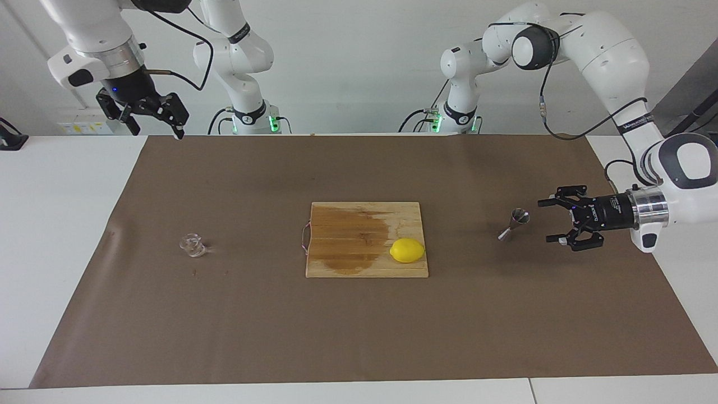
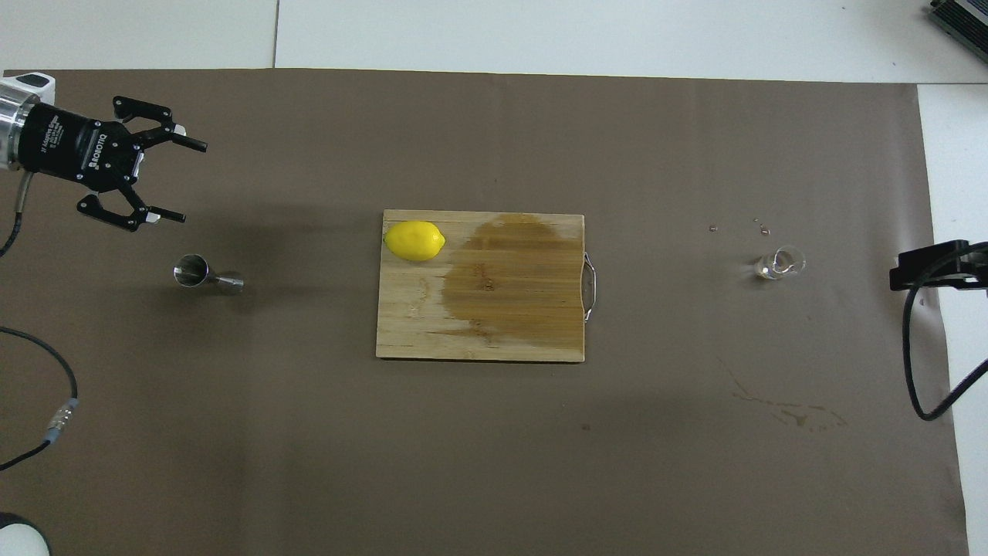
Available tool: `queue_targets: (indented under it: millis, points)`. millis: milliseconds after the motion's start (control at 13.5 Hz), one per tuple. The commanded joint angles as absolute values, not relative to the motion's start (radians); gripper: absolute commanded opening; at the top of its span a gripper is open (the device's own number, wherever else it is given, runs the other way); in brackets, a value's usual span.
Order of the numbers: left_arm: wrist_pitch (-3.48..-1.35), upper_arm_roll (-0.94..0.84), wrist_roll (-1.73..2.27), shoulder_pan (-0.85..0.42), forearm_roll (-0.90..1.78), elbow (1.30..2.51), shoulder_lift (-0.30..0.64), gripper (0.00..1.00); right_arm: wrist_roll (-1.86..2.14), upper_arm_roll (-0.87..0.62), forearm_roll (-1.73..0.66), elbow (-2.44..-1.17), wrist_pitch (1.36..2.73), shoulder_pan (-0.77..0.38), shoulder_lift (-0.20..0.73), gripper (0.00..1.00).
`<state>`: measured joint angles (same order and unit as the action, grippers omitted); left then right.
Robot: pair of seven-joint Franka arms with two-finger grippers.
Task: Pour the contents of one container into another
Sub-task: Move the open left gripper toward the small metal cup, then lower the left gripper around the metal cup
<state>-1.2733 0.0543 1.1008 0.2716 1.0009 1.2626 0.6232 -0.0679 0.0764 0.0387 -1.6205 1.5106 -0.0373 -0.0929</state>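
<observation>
The small steel jigger (image 1: 513, 224) (image 2: 207, 276) stands on the brown mat toward the left arm's end of the table. My left gripper (image 1: 547, 221) (image 2: 191, 182) hangs level beside it, open, fingers pointing past it across a clear gap, holding nothing. The tiny clear glass vessel (image 1: 193, 245) (image 2: 779, 264) sits on the mat toward the right arm's end, untouched. My right gripper (image 1: 158, 130) waits high by the middle of the mat's right edge, open and empty.
A wooden cutting board (image 1: 336, 210) (image 2: 401, 332) with a wide wet stain lies mid-table. A yellow lemon (image 1: 407, 250) (image 2: 414, 240) rests on its corner toward the jigger. A few droplets and a spill mark dot the mat (image 2: 787, 413) near the glass vessel.
</observation>
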Motion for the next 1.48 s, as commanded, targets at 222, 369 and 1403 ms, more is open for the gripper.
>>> queue_targets:
  millis: [222, 369, 1403]
  points:
    - [-1.299, 0.063, 1.043, 0.298, 1.074, 1.477, 0.525, 1.00, -0.075, 0.075, 0.015, -1.632, 1.509, -0.035, -0.107, 1.00]
    - [-1.321, 0.063, 1.011, 0.304, 1.074, 1.531, 0.505, 1.00, -0.075, 0.075, 0.015, -1.632, 1.508, -0.035, -0.107, 1.00]
    - [-1.437, 0.061, 0.812, 0.342, 1.066, 1.756, 0.455, 1.00, -0.075, 0.075, 0.015, -1.632, 1.509, -0.034, -0.107, 1.00]
